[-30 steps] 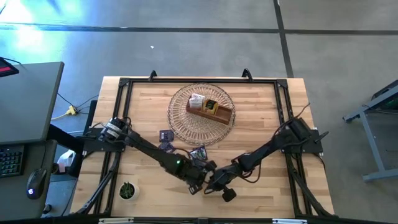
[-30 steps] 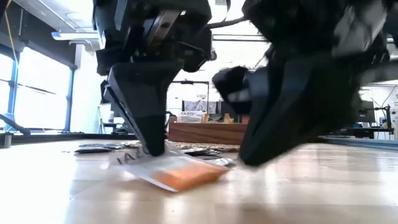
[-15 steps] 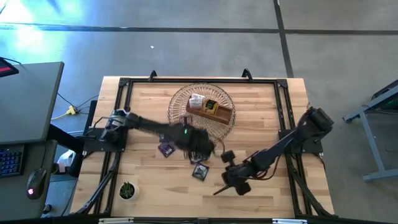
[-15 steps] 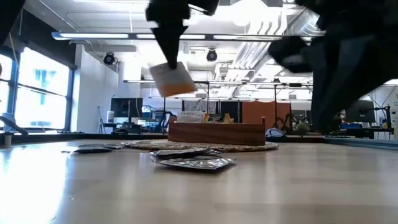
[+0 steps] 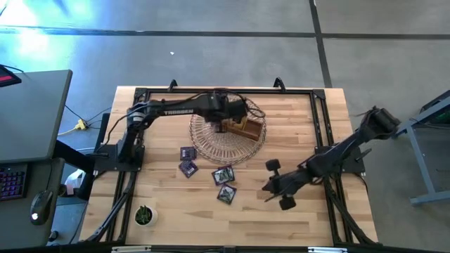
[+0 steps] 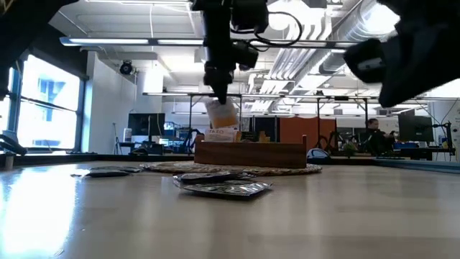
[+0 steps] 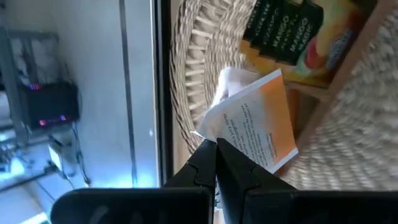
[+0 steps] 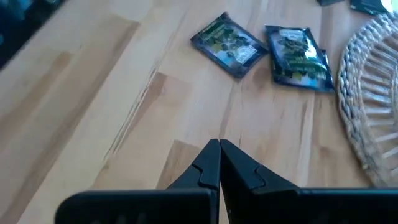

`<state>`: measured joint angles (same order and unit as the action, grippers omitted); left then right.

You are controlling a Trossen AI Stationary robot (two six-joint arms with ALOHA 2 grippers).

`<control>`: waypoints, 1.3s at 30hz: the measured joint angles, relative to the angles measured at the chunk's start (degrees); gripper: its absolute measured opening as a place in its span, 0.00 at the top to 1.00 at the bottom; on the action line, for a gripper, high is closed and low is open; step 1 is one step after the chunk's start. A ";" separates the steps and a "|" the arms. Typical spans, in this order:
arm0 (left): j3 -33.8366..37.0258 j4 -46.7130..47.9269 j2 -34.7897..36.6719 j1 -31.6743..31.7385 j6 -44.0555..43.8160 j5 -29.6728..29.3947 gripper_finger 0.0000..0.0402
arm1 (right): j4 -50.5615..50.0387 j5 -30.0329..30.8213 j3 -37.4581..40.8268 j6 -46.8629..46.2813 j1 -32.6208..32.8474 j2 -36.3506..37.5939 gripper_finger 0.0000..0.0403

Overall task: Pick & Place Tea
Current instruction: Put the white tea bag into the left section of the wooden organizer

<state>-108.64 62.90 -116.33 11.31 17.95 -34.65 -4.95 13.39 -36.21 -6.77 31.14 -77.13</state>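
Carrying an orange-and-white tea sachet (image 7: 255,124), your left gripper (image 7: 216,144) pinches it above the wooden box (image 5: 242,127) in the basket (image 5: 211,144); next, lower and release into a compartment. Right gripper (image 8: 219,144) waits closed, empty.

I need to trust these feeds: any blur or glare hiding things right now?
Low view: bright ceiling lights wash out the top, and the right end effector is a dark blur. Left wrist view: basket soft, orange tea packet readable. High view: glare at upper left.
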 joint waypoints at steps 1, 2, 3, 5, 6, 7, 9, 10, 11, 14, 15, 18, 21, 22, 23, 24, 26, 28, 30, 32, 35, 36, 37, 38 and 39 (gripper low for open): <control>0.16 -0.54 0.00 0.30 1.32 -0.05 1.00 | 3.36 0.13 2.99 -0.99 -0.34 1.69 1.00; 0.28 -0.66 0.00 0.53 2.34 -0.32 1.00 | 6.21 0.59 5.78 -2.18 -0.74 3.49 1.00; 0.47 -0.68 0.00 0.80 3.50 -0.68 1.00 | 9.33 1.17 8.43 -3.55 -1.25 5.39 1.00; 1.27 -0.77 0.00 0.86 6.71 -1.54 1.00 | 15.48 2.18 13.09 -5.98 -2.00 9.06 1.00; 1.82 -1.03 0.00 0.82 8.54 -2.40 1.00 | 17.79 2.76 15.15 -7.01 -2.28 10.73 1.00; 2.42 -1.74 0.00 0.74 9.95 -3.63 1.00 | 19.79 3.14 17.07 -7.88 -2.45 12.33 1.00; 3.57 -3.63 0.00 0.64 11.02 -5.56 1.00 | 23.85 3.52 20.24 -8.64 -2.76 15.12 1.00; 4.08 -3.67 0.00 0.66 11.08 -5.54 1.00 | 25.58 3.61 21.60 -8.70 -2.76 16.49 1.00; 4.58 -3.46 0.00 0.66 10.81 -4.96 1.00 | 27.42 3.65 22.79 -8.61 -2.76 17.64 1.00; 6.23 -3.89 0.00 0.68 10.31 -3.79 1.00 | 30.34 3.63 25.36 -7.69 -2.76 20.47 1.00; 6.98 -4.48 0.00 0.68 10.37 -3.85 1.00 | 30.89 3.65 25.80 -7.33 -2.76 21.13 1.00; 9.90 -8.69 0.00 0.68 11.17 -3.62 1.00 | 32.57 3.88 27.13 -5.79 -2.76 22.54 1.00; 12.59 -14.37 -0.02 0.68 11.77 -3.39 1.00 | 33.03 5.76 27.50 -4.75 -2.77 23.03 1.00; 13.19 -16.08 -0.01 0.68 11.81 -3.39 1.00 | 33.19 6.62 27.50 -4.75 -2.82 23.08 1.00; 13.56 -17.51 -0.01 0.68 11.78 -3.29 1.00 | 33.30 7.37 27.50 -4.73 -2.88 23.08 1.00; 13.71 -18.38 0.00 0.68 11.60 -2.81 1.00 | 33.15 7.99 27.50 -4.64 -3.01 23.04 1.00; 13.71 -19.47 0.00 0.70 11.35 -0.86 1.00 | 33.13 8.31 27.50 -3.49 -3.44 23.04 1.00; 13.71 -20.07 0.00 0.69 11.32 0.87 1.00 | 33.15 8.21 27.50 -2.42 -3.87 23.04 1.00; 13.71 -19.98 0.00 0.68 11.33 1.38 1.00 | 33.27 8.14 27.50 -2.18 -4.27 23.04 1.00; 13.69 -19.93 0.00 0.66 11.34 1.58 1.00 | 33.28 8.15 27.50 -2.18 -4.67 23.04 1.00; 13.68 -19.39 0.00 0.68 11.69 4.13 0.98 | 33.30 8.01 27.50 -2.15 -5.22 23.04 1.00; 13.68 -19.48 0.00 0.68 11.75 4.54 0.97 | 33.30 7.85 27.50 -2.16 -5.35 23.04 1.00; 13.68 -19.52 0.00 0.68 11.77 4.54 0.95 | 33.30 7.72 27.50 -2.15 -5.46 23.04 1.00; 13.68 -19.50 0.00 0.68 11.79 4.42 0.92 | 33.30 7.69 27.50 -2.15 -5.58 23.04 1.00; 13.68 -19.50 0.00 0.68 11.81 4.10 0.90 | 33.33 7.67 27.50 -2.15 -5.67 23.04 1.00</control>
<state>-94.96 43.40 -116.33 11.99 29.76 -30.55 28.38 21.06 -8.71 -8.93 25.47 -54.08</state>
